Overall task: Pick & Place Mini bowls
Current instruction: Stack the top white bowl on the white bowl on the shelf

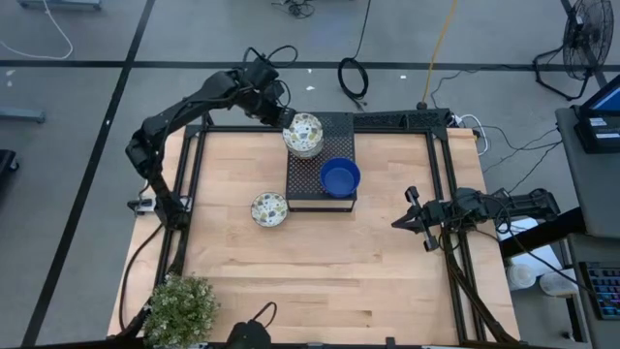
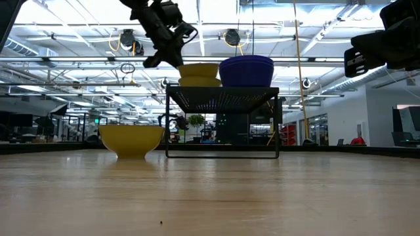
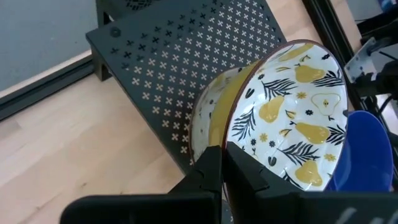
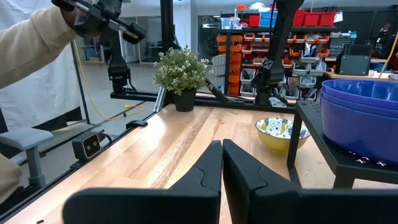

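Observation:
A cream mini bowl with a yellow-green pear pattern (image 1: 304, 134) (image 3: 292, 118) is held tilted over a second yellow-sided bowl (image 3: 202, 124) (image 2: 199, 82) at the far end of the black perforated box (image 1: 334, 124). My left gripper (image 3: 222, 155) (image 1: 283, 114) is shut on the upper bowl. Stacked blue bowls (image 1: 340, 177) (image 4: 360, 118) stand on the box's near right part. Another patterned bowl (image 1: 269, 208) (image 2: 131, 139) rests on its base on the table, left of the box. My right gripper (image 1: 397, 223) (image 4: 222, 152) hovers shut near the table's right edge. My left gripper pinches the upper patterned bowl's rim (image 3: 231, 138) on its far left side, one finger (image 3: 252, 174) inside the bowl and one (image 3: 208, 168) outside. It comes from the far left, slanting down. The bowl is held tilted over the bowl beneath it.
A small potted plant (image 1: 181, 305) (image 4: 181, 71) stands at the table's near left corner. Black frame rails (image 1: 448, 194) run along the table's edges. A person's light sleeve (image 4: 31, 43) shows beside the table in the right wrist view. Bare wood lies in front of the box.

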You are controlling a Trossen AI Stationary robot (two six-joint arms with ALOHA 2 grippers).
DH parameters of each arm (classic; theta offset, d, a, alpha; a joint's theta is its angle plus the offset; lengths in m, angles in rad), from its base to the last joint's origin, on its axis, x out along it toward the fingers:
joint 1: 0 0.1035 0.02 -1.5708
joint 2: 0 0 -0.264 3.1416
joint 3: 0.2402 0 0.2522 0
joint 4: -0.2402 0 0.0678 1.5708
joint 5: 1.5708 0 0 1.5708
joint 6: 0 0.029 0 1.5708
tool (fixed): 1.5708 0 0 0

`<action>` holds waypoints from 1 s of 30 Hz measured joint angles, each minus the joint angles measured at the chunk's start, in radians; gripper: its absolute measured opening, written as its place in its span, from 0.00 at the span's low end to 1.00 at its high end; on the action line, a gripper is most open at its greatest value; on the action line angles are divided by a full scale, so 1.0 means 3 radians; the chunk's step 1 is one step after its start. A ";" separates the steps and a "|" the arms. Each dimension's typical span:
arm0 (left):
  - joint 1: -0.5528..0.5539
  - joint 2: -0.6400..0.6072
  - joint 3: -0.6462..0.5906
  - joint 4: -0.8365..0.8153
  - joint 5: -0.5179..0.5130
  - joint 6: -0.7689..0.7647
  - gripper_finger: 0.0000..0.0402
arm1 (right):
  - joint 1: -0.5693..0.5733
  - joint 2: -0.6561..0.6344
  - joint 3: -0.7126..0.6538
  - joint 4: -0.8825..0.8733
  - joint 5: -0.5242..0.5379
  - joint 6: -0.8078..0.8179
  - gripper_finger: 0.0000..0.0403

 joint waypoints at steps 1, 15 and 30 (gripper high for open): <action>0.0000 0.0000 0.0000 0.0002 -0.0001 -0.0012 0.01 | 0.0000 0.0000 0.0001 0.0001 0.0000 -0.0001 0.00; -0.0005 0.0220 -0.0001 0.0011 -0.0074 -0.0027 0.02 | -0.0001 0.0001 0.0000 0.0000 0.0000 -0.0001 0.00; -0.0058 0.0193 -0.0003 0.0012 -0.0009 0.0153 0.07 | 0.0000 0.0000 0.0000 0.0001 0.0000 -0.0001 0.00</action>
